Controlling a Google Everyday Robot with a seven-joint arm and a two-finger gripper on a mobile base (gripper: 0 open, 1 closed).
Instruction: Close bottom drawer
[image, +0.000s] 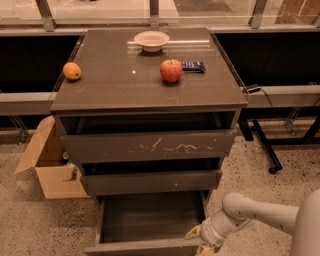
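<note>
At the foot of the cabinet (115, 85), the bottom drawer (140, 248) stands pulled well out. Its tray looks bare, and its front panel lies near the lower edge of view.

The gripper (200, 241) sits at the right end of that front panel, by the cabinet's lower right corner. It is touching the panel or just beside it; which, I cannot tell. Wide or narrow, I cannot tell either. Nothing is seen held. The arm (260, 216) comes in from the right of the cabinet, low over the floor.

Higher in the cabinet, the middle drawer (150, 182) is out a little. The top drawer (150, 146), with pale scratches on its front, is also ajar, with a dark gap above it.

On the cabinet top:
- an apple (171, 70) near the middle
- a dark packet (193, 65) just beside it to the right
- an orange (72, 71) at the left edge
- a bowl (151, 40) at the back

A cardboard box (50, 167) stands open on the floor left of the cabinet.

Progress, by my reading: little is done. The approach to the front panel looks finished or nearly so, but the drawer is not yet in at all. What is left is firm contact on the panel, then a straight push toward the cabinet until the front sits flush under the middle drawer. With contact at the right end, an off-centre push might skew the tray on its runners.
</note>
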